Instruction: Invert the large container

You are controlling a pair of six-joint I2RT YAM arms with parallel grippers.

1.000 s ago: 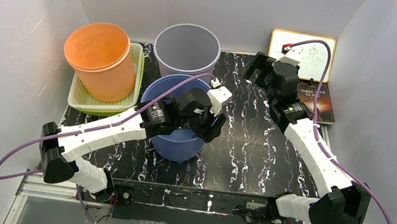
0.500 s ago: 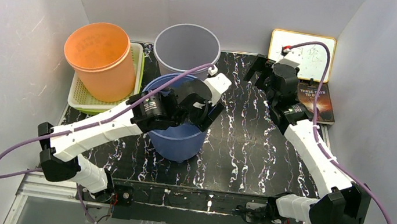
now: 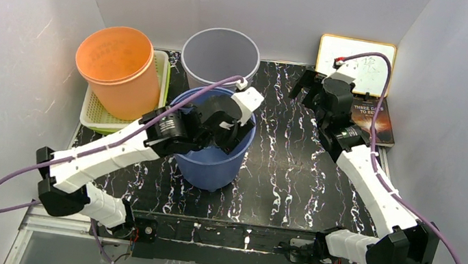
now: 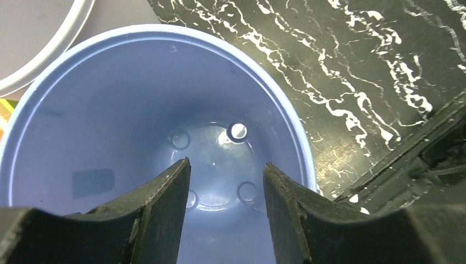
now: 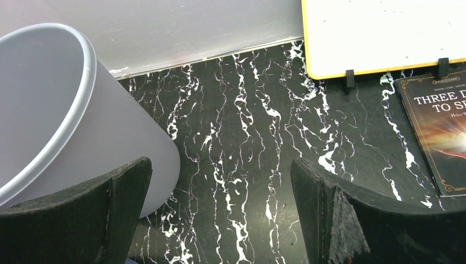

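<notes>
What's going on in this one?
The left gripper is open and pointed down into the mouth of the blue bucket, gripping nothing. The bucket stands upright on the table, not yet turned over. The right gripper hangs open and empty over the far side of the table, beside the grey bucket. An orange bucket sits on a tray at the left.

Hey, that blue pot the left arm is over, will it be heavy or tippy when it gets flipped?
Probably light: the blue pot is empty, thin-looking plastic with round dimples in its base. It narrows toward the bottom, so it may tip easily. Its smooth, glossy wall could slip in the left gripper.
</notes>
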